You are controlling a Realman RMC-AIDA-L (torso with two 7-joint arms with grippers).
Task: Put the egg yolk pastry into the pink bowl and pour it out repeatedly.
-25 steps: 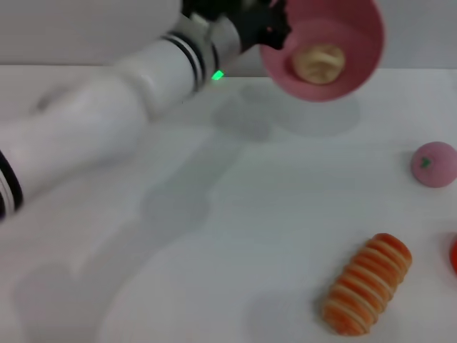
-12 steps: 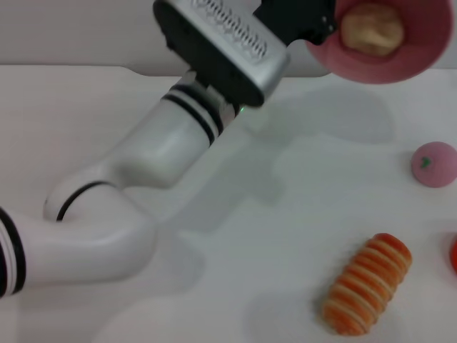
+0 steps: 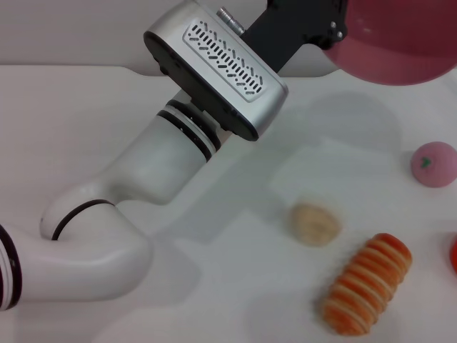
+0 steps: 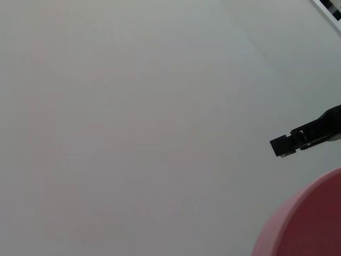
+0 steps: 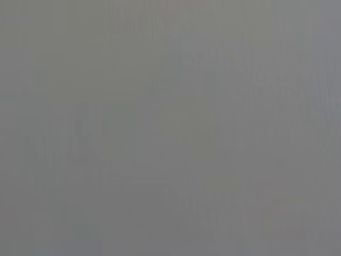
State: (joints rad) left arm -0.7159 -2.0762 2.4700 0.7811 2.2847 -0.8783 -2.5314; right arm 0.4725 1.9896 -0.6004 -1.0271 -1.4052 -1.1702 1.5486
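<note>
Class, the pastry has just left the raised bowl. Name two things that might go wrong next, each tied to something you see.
1. The egg yolk pastry is still moving near the striped roll, so a grasp may well bump the roll.
2. The left gripper holds the pink bowl high above the table, so a slip could drop it near the pink ball.

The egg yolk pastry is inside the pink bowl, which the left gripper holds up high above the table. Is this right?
Not quite. In the head view the egg yolk pastry is out of the bowl and still moving, near the striped roll. The pink bowl is indeed held high by the left gripper.
</note>
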